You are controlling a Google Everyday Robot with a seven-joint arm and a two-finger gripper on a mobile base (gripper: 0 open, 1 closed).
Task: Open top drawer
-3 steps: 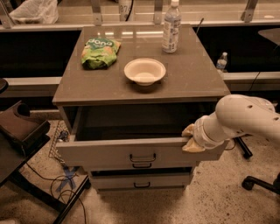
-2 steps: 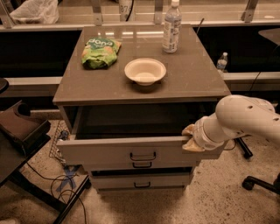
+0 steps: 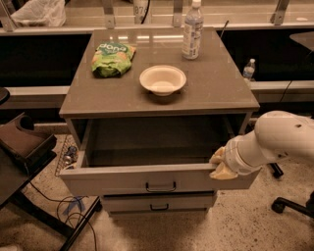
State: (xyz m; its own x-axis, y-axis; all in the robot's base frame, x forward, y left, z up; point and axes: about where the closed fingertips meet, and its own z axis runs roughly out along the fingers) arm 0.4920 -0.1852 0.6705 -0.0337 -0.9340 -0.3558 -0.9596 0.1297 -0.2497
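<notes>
Top drawer (image 3: 122,179) well out; claw (image 3: 219,164) at its right front rim, seemingly in contact; grip indiscernible, half-hidden

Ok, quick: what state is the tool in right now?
Tool: at the right end of the top drawer front rim, with the drawer pulled out; whether it is open or closed cannot be told.

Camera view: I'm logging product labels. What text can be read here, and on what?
"dona": green snack bag, likely reading.
"87": white tag at the top edge, cut off.
Water bottle label: too blurred to read.
Gripper, at the top drawer front's right end: no text.
</notes>
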